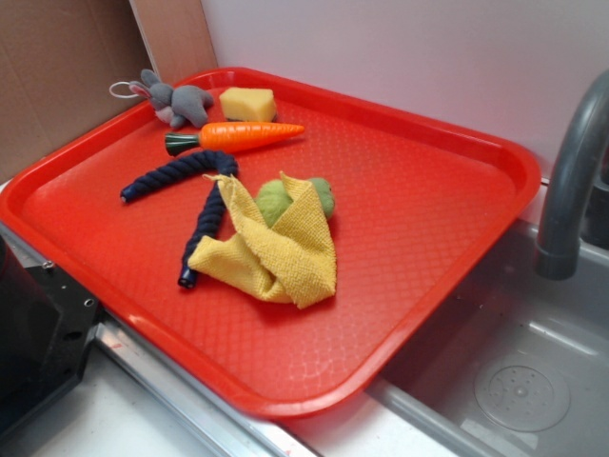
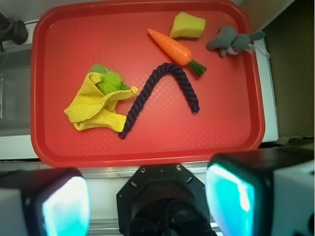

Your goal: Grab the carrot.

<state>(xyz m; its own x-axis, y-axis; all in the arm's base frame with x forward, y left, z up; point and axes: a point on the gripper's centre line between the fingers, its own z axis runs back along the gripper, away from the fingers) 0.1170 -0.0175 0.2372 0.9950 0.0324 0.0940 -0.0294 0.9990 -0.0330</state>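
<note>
The gripper (image 2: pixel 147 199) has its fingers wide apart, but the carrot (image 2: pixel 173 46) near the tray's (image 2: pixel 231 128) far edge is shiny and might slip away.

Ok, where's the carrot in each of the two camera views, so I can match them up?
Exterior: the carrot lies at the tray's far left, tip pointing right, just in front of the yellow sponge.
Wrist: the carrot sits upper middle, tip pointing up-left, beside the sponge.
Shared landmark: the dark blue rope, curving just off the stem end.
</note>
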